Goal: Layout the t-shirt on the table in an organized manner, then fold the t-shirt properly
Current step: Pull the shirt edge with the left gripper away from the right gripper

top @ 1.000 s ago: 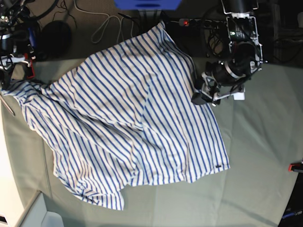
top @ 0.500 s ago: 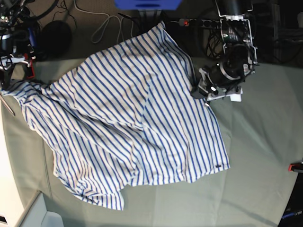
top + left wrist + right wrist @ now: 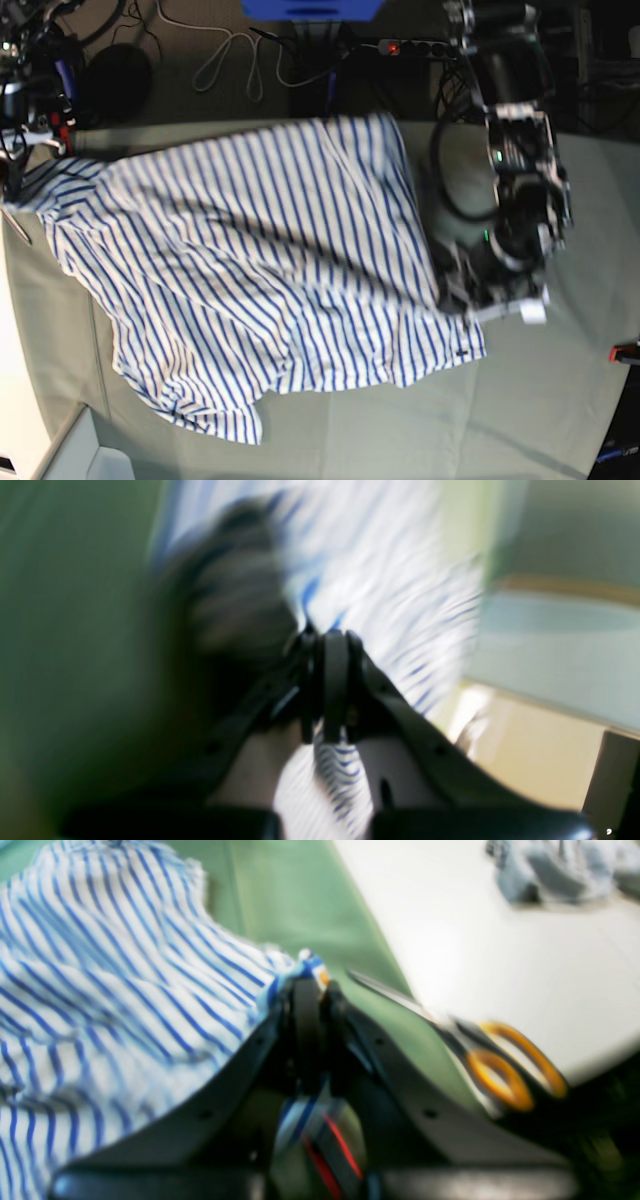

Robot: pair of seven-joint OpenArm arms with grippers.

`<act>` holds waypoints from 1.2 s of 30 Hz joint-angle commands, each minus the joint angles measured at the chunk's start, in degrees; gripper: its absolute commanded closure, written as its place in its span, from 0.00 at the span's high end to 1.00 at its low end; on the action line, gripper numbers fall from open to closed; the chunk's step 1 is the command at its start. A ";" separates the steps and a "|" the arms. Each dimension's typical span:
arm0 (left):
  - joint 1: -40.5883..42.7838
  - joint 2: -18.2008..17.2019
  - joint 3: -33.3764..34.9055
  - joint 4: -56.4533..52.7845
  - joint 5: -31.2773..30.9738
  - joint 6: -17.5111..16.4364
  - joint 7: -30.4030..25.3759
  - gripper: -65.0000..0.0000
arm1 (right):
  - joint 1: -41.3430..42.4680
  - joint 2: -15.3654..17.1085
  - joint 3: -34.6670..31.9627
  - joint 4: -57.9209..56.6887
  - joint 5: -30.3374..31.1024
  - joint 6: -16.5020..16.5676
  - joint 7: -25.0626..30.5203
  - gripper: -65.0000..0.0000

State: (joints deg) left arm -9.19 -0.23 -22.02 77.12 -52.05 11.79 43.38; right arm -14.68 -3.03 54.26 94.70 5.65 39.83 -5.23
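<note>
Showing no legible writing, perhaps blur-hidden: striped t-shirt (image 3: 260, 270), dark hem tag (image 3: 461, 351).

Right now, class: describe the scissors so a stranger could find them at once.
Start at the green table and follow the striped t-shirt to the corner the right pincer pinches. The scissors lie just beyond, at the table's edge: the only thing there with orange handle loops.

both wrist views are smeared by motion blur. the left gripper (image 3: 327, 680) hides part of the t-shirt (image 3: 395, 605). scissors (image 3: 500, 1060) near the table (image 3: 300, 905) edge show only as a soft streak with orange handles.
</note>
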 commanded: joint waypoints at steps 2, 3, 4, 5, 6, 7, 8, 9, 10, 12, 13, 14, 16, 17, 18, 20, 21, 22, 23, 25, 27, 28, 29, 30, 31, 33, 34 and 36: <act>-4.92 -2.01 0.09 -1.74 -0.65 -0.58 -0.08 0.00 | 0.74 0.26 -2.35 1.09 1.16 0.17 1.85 0.00; -7.38 -2.80 0.17 -3.50 -0.65 -0.58 -0.08 0.00 | 1.62 0.26 -4.19 1.09 1.16 0.17 1.85 0.00; -9.40 -3.24 0.17 -5.34 -0.65 -0.58 -0.08 0.00 | 2.06 0.26 -5.34 1.09 1.16 0.17 1.85 0.00; -11.42 -3.68 0.17 -7.63 -0.65 -0.58 -0.17 0.00 | 2.68 0.26 -6.48 1.09 1.16 0.17 1.85 0.00; -13.53 -4.21 0.26 -10.62 -0.65 -0.58 -0.61 0.00 | 2.76 0.26 -7.36 1.09 1.16 0.17 1.76 0.00; -15.20 -4.47 0.26 -13.25 -0.65 -0.58 -1.05 0.00 | 3.38 0.26 -8.68 1.09 1.16 0.17 1.76 0.00; -16.61 -4.47 0.26 -15.72 -0.65 -0.58 -1.66 0.00 | 3.82 0.26 -9.73 1.09 1.16 0.17 1.76 0.00; -17.58 -4.56 0.26 -17.65 -0.65 -0.58 -2.45 0.00 | 4.08 0.26 -10.44 1.00 1.08 0.17 1.76 0.00; -18.19 -4.56 0.26 -19.14 -0.65 -0.58 -3.16 0.00 | 4.17 0.26 -10.96 1.00 1.08 0.17 1.76 0.00; -18.46 -4.56 0.26 -21.61 -0.65 -0.58 -4.56 0.00 | 4.35 0.26 -11.58 1.00 1.08 0.17 1.76 0.00; -18.46 -4.65 0.26 -22.31 -0.74 -0.58 -4.91 0.01 | 4.44 0.35 -11.84 1.00 1.08 0.17 1.76 0.00; -18.46 -4.65 0.26 -22.31 -0.74 -0.58 -4.74 0.01 | 4.44 0.52 -12.19 1.00 1.08 0.17 1.76 0.00; -18.11 -4.74 -0.09 -21.43 -0.83 -0.58 -4.12 0.01 | 4.44 0.61 -12.63 1.00 1.08 0.17 1.76 0.00; -18.02 -4.83 -0.18 -20.90 -0.74 -0.58 -3.86 0.01 | 4.44 0.61 -12.63 1.00 1.08 0.17 1.76 0.00; -17.49 -5.53 -0.09 -20.46 -0.83 -0.58 -3.86 0.02 | 4.44 0.61 -12.90 1.00 1.08 0.17 1.76 0.00; -16.35 -6.76 0.17 -19.23 -1.18 -0.58 -3.95 0.10 | 4.44 0.61 -13.34 1.00 1.08 0.17 1.76 0.00; -15.82 -6.94 -0.09 -18.35 -1.18 -0.50 -3.95 0.16 | 4.44 0.61 -13.34 1.00 1.08 0.17 1.76 0.00; -14.94 -7.11 -0.09 -17.47 -1.27 -0.41 -3.95 0.23 | 4.44 0.61 -13.34 1.00 1.08 0.17 1.76 0.00; -13.62 -7.29 -0.18 -16.24 -1.27 -0.41 -3.86 0.29 | 4.44 0.61 -13.34 1.00 1.08 0.17 1.76 0.00; -9.58 -7.37 -0.26 -12.11 -1.27 -0.41 -3.86 0.33 | 4.44 0.61 -13.34 1.00 1.08 0.17 1.76 0.00; -3.78 -7.37 -0.26 -5.61 -1.27 -0.50 -3.86 0.33 | 4.44 0.61 -13.25 1.00 1.08 0.17 1.76 0.00; -1.05 -7.29 -0.26 -2.79 -1.27 -0.58 -4.12 0.33 | 4.44 0.61 -13.25 1.00 1.08 0.17 1.76 0.00; 1.59 -7.20 -0.26 -0.16 -1.27 -0.58 -4.39 0.33 | 4.44 0.61 -13.16 1.00 1.08 0.17 1.76 0.00; 3.96 -7.11 -0.35 2.04 -1.27 -0.58 -4.39 0.33 | 4.44 0.61 -13.25 1.00 1.08 0.17 1.76 0.00; 5.98 -7.11 -0.35 3.63 -1.27 -0.58 -4.47 0.33 | 4.44 0.61 -13.25 1.00 1.08 0.17 1.76 0.00; 10.55 -6.85 -0.35 6.09 -1.27 -0.58 -4.47 0.33 | 4.26 0.61 -13.25 1.00 1.08 0.17 1.76 0.00; 12.49 -6.85 -0.18 6.26 -1.09 -0.58 -4.47 0.33 | 4.17 0.61 -13.25 1.00 1.08 0.17 1.76 0.00; 15.04 -6.76 0.17 5.56 -0.74 -0.58 -4.47 0.33 | 3.91 0.61 -13.25 1.00 1.08 0.17 1.76 0.00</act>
State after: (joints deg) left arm 6.17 -6.76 -21.85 82.02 -52.29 11.53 38.92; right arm -11.00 -2.96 40.86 94.72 5.82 40.01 -5.28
